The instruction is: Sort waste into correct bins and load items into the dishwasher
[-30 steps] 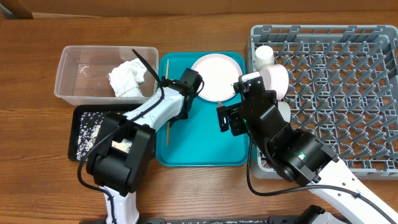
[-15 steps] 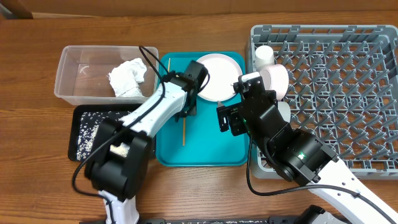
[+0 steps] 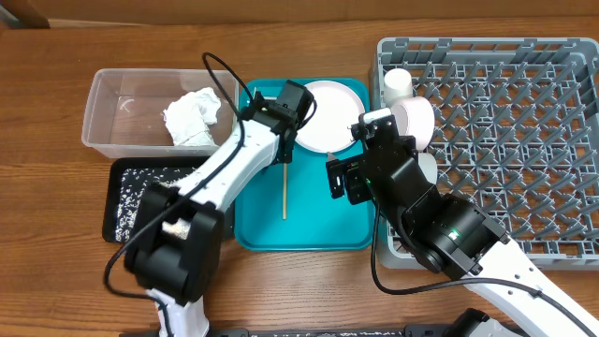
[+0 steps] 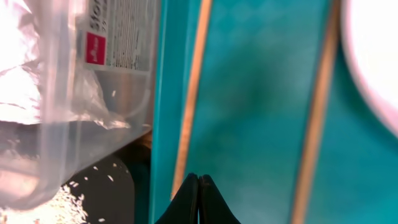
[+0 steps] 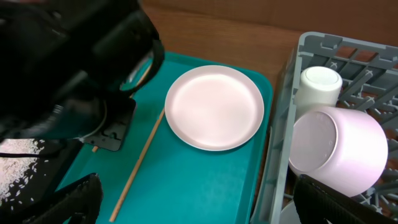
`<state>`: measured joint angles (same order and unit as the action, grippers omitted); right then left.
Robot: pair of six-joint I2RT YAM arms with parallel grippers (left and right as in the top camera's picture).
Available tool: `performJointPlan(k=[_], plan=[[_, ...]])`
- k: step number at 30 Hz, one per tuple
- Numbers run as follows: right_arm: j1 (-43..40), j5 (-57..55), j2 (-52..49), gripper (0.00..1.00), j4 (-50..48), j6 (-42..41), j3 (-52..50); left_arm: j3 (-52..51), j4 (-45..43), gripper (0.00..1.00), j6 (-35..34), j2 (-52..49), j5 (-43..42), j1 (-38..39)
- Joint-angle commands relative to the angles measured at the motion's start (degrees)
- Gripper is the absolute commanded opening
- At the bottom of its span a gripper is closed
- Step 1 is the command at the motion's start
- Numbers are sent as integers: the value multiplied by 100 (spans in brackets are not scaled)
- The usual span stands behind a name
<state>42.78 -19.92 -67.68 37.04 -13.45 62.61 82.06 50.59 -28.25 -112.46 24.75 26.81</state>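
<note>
Two wooden chopsticks [image 4: 189, 93] [image 4: 317, 112] lie on the teal tray [image 3: 318, 225]; one chopstick [image 3: 284, 192] [image 5: 140, 158] shows below my left arm. My left gripper [image 3: 281, 157] [image 4: 199, 182] is shut, low over the tray, its tips at the chopstick nearer the tub, nothing visibly between them. The pale plate [image 3: 326, 114] [image 5: 214, 106] sits at the tray's far end. My right gripper [image 3: 351, 176] [image 5: 205, 205] hangs open and empty over the tray's right side. In the grey dish rack [image 3: 505, 140] are a white cup [image 3: 398, 84] [image 5: 318, 87] and a pink bowl [image 3: 416, 122] [image 5: 339, 146].
The clear tub [image 3: 122, 103] holds the crumpled tissue [image 3: 194, 117]. In front of it the black tray [image 3: 131, 201] carries scattered rice. A second pale bowl [image 3: 428, 168] shows partly behind my right arm at the rack's left edge. The rack's wall borders the teal tray.
My left gripper has lifted a little over the teal tray, and the chopstick below it has slid right. The right arm has not moved.
</note>
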Motion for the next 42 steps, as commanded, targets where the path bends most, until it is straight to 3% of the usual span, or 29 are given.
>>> performJointPlan(k=[1,6,16,24,35,42], plan=[[-15,-83,4,100,-28,0,11,-50,-11,4,55,-356,645,-13],[-15,-83,4,100,-31,0,11,-50,-111,4,-74,-743,1161,-15],[-15,-83,4,100,-31,0,11,-55,-251,4,-92,-1161,1427,-15],[-15,-83,4,100,-28,0,11,-20,-245,4,129,-1106,531,37],[-15,-85,4,100,-31,0,11,103,-328,4,146,-13,-120,168],[-15,-85,4,100,-31,0,11,339,28,8,35,1062,282,-33]])
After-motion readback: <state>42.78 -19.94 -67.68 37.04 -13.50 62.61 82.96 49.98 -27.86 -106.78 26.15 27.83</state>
